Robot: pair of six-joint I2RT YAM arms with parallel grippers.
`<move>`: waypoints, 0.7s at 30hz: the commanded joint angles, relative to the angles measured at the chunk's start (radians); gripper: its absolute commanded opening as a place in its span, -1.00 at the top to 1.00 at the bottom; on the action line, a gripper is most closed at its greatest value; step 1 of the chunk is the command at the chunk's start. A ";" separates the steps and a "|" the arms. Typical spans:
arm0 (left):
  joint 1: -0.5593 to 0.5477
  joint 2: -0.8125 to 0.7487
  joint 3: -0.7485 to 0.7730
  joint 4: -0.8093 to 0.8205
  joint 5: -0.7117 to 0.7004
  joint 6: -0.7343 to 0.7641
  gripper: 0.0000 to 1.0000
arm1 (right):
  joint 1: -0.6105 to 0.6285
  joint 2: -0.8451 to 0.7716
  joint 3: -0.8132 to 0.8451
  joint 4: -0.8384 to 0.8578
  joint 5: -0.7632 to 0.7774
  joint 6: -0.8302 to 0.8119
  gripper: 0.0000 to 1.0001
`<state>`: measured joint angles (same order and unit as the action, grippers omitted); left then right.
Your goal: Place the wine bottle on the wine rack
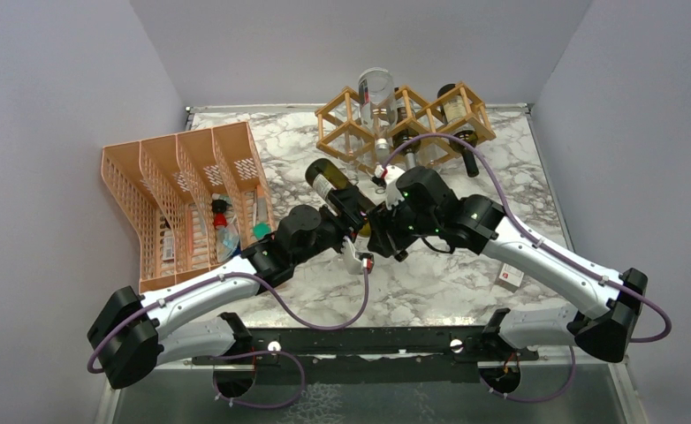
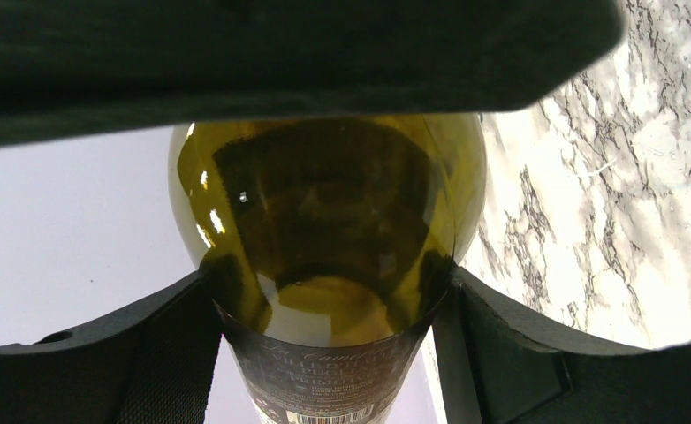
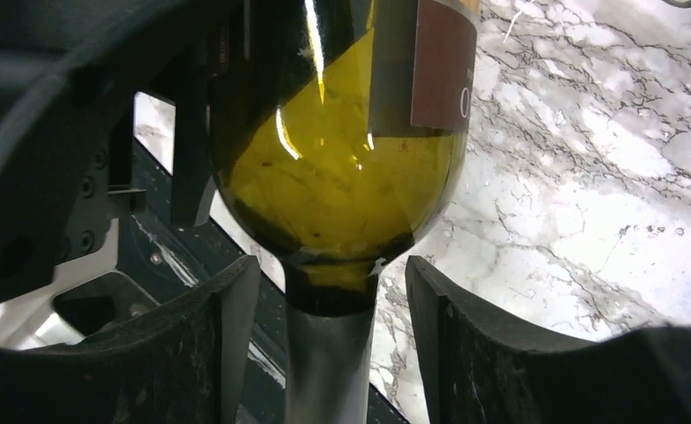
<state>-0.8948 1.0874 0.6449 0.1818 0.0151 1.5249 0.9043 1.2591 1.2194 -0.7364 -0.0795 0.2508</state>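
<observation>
The wine bottle [image 1: 331, 187] is dark olive-green glass with a dark printed label. It is slanted above the middle of the marble table [image 1: 452, 276], base toward the far left and neck toward the near side. The wine rack [image 1: 417, 113] is a light wooden lattice of diamond-shaped cells. It stands at the table's far edge, apart from the bottle.

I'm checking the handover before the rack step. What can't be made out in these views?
- Top view: the neck and mouth of the wine bottle, hidden under the right gripper.
- Left wrist: most of the bottle's label, cut off by the bottom edge.
- Right wrist: the bottle's mouth, cut off at the bottom edge.
- Top view: items in the orange organizer, too small to name.
- Wrist views: the wine rack, outside both frames.
</observation>
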 commanded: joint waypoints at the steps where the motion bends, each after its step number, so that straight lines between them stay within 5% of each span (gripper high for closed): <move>1: -0.008 -0.039 0.067 0.093 0.000 0.025 0.77 | 0.005 0.022 -0.039 0.062 -0.039 -0.009 -0.25; 9: -0.007 -0.049 0.078 0.096 0.017 -0.027 0.76 | 0.005 0.030 -0.074 0.079 -0.039 -0.005 -0.01; 14: -0.008 -0.060 0.075 0.094 0.018 -0.045 0.61 | 0.005 0.018 -0.072 0.098 -0.018 -0.007 0.92; 16: -0.007 -0.065 0.068 0.097 0.015 -0.052 0.27 | 0.005 0.004 -0.070 0.110 0.005 -0.007 0.98; 19: -0.007 -0.078 0.050 0.116 0.011 -0.068 -0.87 | 0.005 -0.025 -0.056 0.125 0.045 -0.005 0.98; 21: -0.008 -0.085 0.044 0.117 0.002 -0.079 -0.98 | 0.005 -0.042 -0.042 0.129 0.083 -0.006 0.98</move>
<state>-0.8989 1.0626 0.6472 0.1665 0.0170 1.4929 0.9043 1.2732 1.1572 -0.6811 -0.0807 0.2527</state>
